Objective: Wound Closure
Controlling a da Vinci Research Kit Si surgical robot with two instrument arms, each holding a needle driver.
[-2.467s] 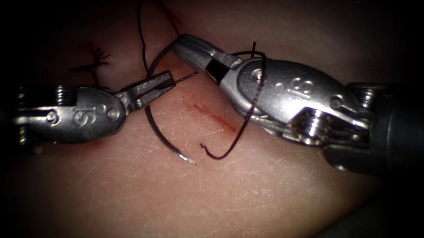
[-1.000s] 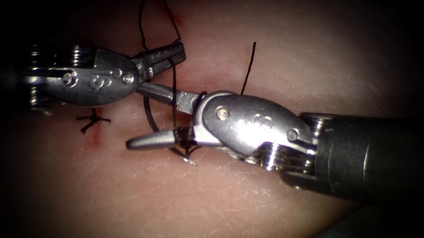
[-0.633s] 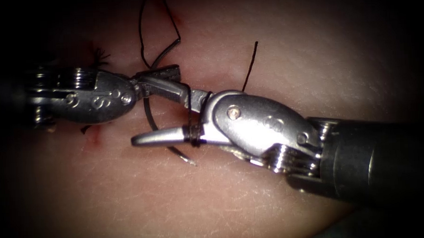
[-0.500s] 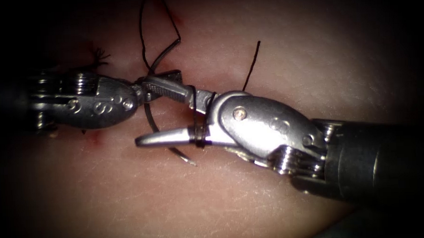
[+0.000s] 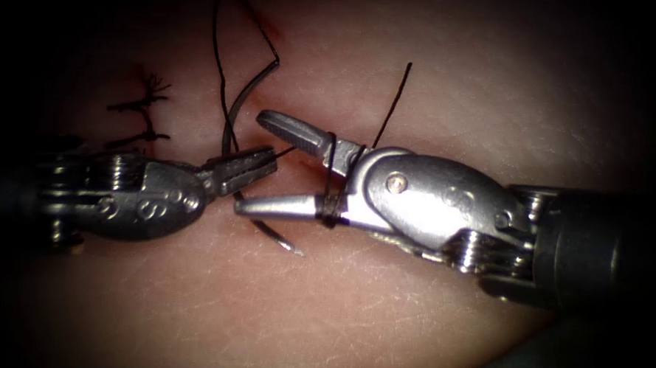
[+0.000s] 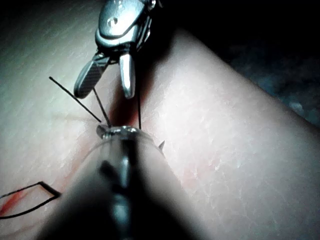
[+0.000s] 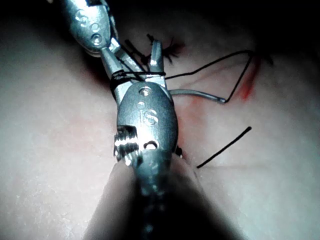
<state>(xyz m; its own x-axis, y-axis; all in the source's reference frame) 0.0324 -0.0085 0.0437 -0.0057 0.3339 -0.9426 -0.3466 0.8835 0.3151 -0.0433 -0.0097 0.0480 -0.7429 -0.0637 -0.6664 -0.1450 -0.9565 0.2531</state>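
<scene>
Knot-tying on the bench: my left end effector is clamped together on the thread, a short strand poking out past its tips. My right end effector stands with its jaws wide apart and grips nothing, its two tips bracketing the left one's nose. Dark turns of thread are wound round both of the right jaws near their hinge, and a free tail sticks up from behind that tool. The needle is held by neither tool. It lies on the tissue just left of the cut, its curve running down behind the left jaws and its point resting bare on the surface below the right tool's lower jaw; as far as I can see, it is not in the tissue. Two finished knots with cut ends sit further left, and a streak of red fluid marks the far end of the cut. I judge this to be the wrap stage of a throw. The next move calls for closing the right jaws on a strand without shedding the turns, and for keeping both tools off the loose needle.
</scene>
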